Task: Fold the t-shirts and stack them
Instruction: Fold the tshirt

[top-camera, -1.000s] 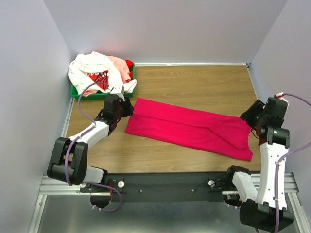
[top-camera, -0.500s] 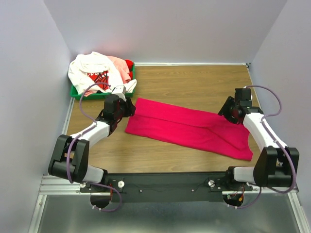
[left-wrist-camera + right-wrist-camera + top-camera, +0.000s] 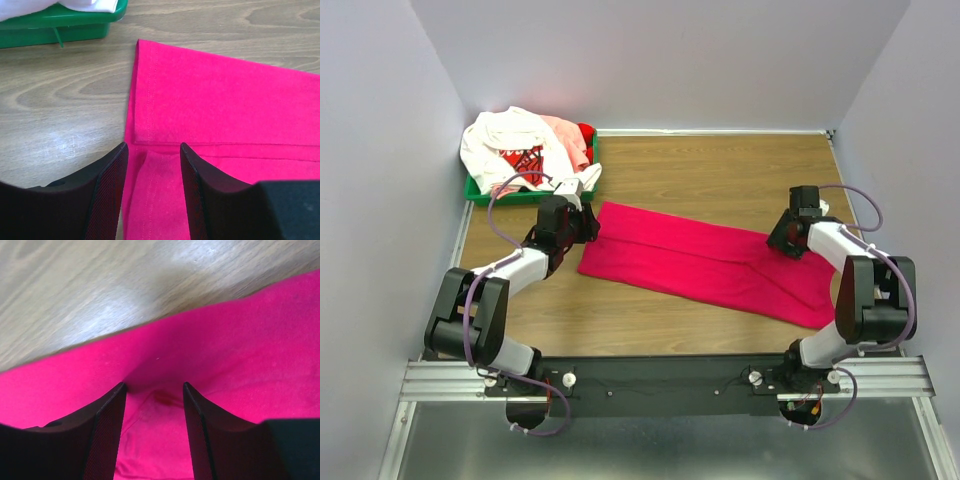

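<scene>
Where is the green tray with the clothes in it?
From above, the green tray sits at the table's far left corner, holding bunched shirts, just beyond the left hand.

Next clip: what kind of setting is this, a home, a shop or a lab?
Most likely a lab test cell: plain pale walls box in a wooden table, the left arm and right arm are bolted to a metal rail at its edge, and crumpled shirts wait in a green tray.
</scene>
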Robot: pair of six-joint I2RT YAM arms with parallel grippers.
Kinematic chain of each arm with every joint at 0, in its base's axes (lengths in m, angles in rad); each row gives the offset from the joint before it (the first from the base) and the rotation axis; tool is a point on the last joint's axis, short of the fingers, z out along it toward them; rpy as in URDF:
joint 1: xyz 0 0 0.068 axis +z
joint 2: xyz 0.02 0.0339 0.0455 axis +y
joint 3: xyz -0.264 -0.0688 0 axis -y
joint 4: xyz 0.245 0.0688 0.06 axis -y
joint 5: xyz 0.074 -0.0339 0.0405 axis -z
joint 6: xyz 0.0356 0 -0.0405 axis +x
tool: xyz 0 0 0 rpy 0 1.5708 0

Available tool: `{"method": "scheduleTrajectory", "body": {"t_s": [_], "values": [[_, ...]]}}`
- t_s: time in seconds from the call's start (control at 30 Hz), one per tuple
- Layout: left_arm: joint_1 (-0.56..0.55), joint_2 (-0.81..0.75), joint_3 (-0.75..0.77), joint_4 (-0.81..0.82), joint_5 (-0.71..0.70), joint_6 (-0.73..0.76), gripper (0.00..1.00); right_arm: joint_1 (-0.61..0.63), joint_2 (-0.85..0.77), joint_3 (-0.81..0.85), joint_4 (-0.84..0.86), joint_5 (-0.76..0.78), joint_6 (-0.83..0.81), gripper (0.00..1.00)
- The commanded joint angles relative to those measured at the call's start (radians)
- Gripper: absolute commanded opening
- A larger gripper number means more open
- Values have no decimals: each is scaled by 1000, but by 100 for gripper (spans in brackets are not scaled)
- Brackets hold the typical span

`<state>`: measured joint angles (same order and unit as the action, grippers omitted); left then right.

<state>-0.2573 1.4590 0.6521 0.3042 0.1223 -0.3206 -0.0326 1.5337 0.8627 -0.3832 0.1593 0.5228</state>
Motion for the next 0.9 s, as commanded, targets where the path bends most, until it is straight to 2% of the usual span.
{"method": "scheduleTrajectory", "body": {"t_s": [0.0, 0.13, 0.3, 0.5, 0.73, 0.77, 0.8, 0.87], "values": [[-3, 8, 0, 24, 16, 20, 54, 3, 40, 4, 36, 57, -3, 54], [-3, 1, -2, 19, 13, 23, 54, 3, 43, -11, 40, 48, -1, 47], [-3, -5, -5, 18, 11, 23, 53, 3, 13, -47, 40, 22, -7, 22], [-3, -9, -5, 18, 10, 22, 53, 3, -53, -83, 37, 0, -15, 19], [-3, -3, -3, 19, 11, 21, 53, 5, -84, -111, 23, -1, -26, 19], [-3, -5, -3, 19, 11, 20, 53, 5, -86, -113, 20, -3, -27, 16], [-3, -3, -5, 18, 11, 20, 53, 5, -95, -113, 20, -4, -27, 7], [-3, -3, -5, 19, 13, 18, 53, 7, -102, -114, 12, -3, -30, 0]]}}
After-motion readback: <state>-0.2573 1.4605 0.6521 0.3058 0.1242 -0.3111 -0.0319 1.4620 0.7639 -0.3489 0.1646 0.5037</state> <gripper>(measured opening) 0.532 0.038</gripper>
